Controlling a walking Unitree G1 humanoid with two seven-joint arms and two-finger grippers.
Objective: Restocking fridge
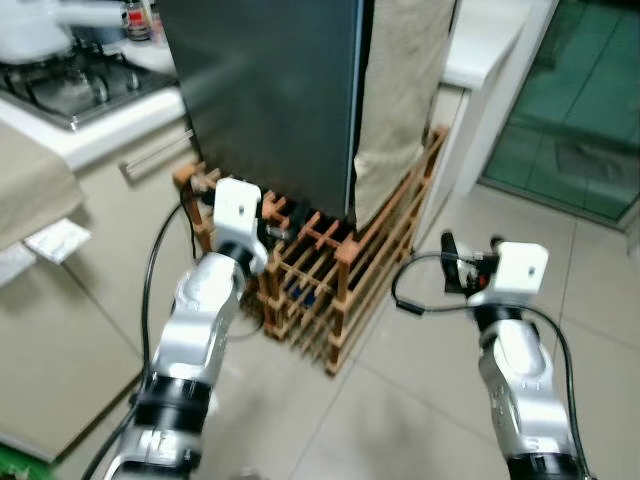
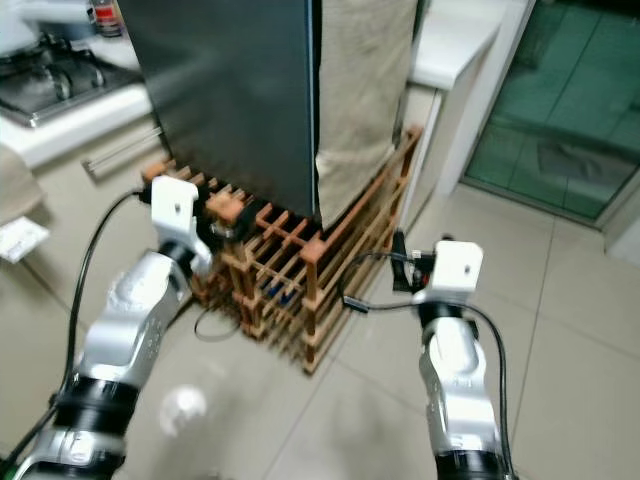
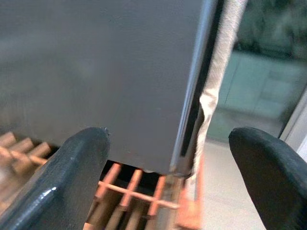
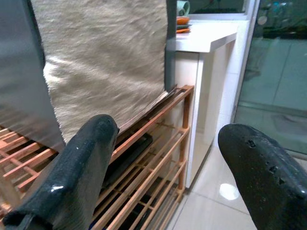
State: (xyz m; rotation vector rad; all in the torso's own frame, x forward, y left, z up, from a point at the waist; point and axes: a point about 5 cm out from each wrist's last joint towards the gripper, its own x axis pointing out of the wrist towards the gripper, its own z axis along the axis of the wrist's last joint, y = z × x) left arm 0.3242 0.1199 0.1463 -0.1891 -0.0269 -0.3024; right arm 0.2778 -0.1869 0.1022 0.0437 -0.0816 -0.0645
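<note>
Judging by the shut fridge door (image 3: 105, 72) ahead of your empty, spread left gripper (image 3: 168, 163) and right gripper (image 4: 168, 163), restocking hasn't started.

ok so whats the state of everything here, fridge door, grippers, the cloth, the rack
fridge door: shut
beige cloth: hanging down the fridge's side
wooden rack: upright on the floor, under the fridge
left gripper: open, empty, facing the door's edge
right gripper: open, empty, facing the cloth and rack
stove: no flame visible
</note>
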